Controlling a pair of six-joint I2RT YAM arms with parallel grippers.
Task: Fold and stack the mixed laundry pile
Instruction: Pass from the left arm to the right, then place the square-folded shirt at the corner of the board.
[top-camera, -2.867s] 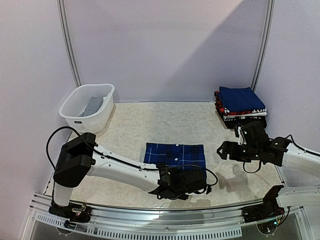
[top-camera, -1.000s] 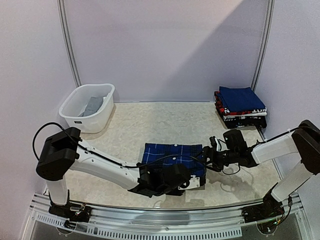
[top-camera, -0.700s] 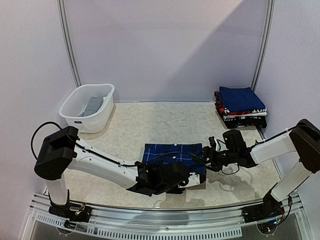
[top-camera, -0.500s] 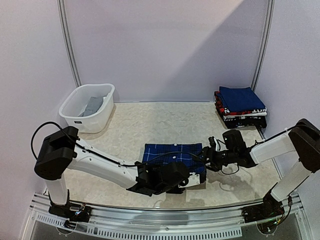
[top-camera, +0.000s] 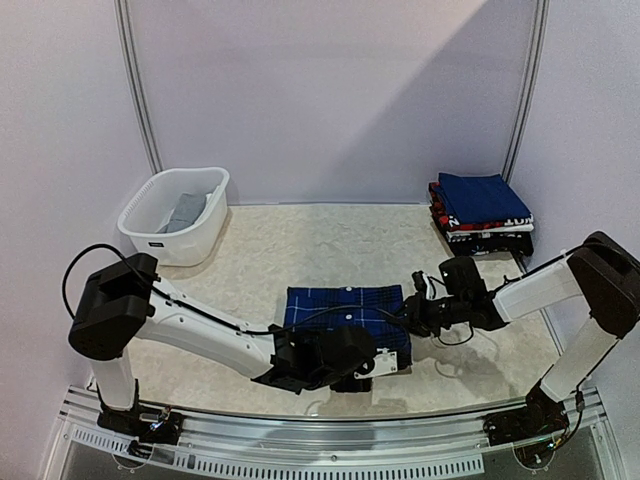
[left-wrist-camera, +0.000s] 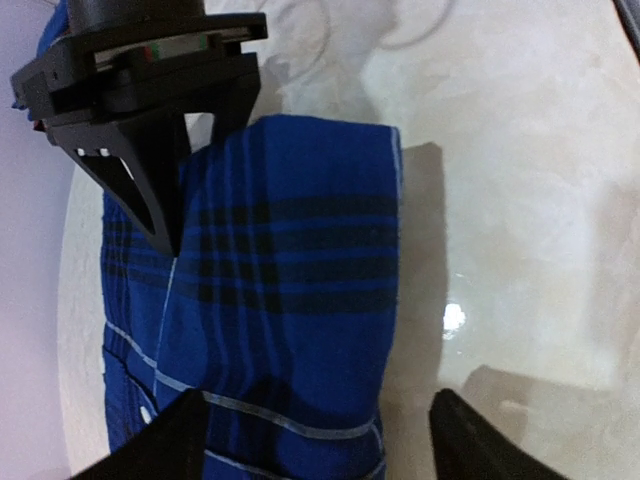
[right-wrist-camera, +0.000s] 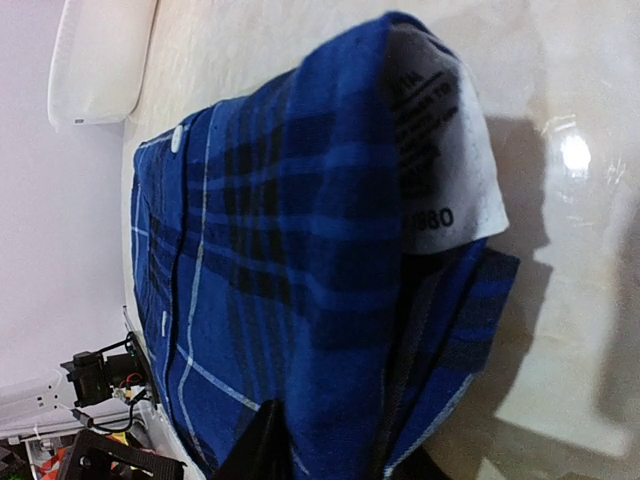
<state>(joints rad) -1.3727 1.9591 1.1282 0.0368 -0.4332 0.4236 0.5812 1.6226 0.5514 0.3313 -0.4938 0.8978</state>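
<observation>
Pinches the plaid shirt (top-camera: 345, 305), folded mid-way across the worktop (top-camera: 300, 240), by its right edge in the nearly closed right tool (top-camera: 412, 318). Holds nothing in the left tool (left-wrist-camera: 322, 428), spread wide over the near edge. Risks dragging the folds apart, or slipping off, given so shallow a bite.

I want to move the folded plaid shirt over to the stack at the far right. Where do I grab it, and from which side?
Take the plaid shirt at its right edge, by the white label, coming in low from the right. The folded layers bunch thick there, slightly raised off the table, so fingers can pinch them all. The right gripper sits there.
</observation>
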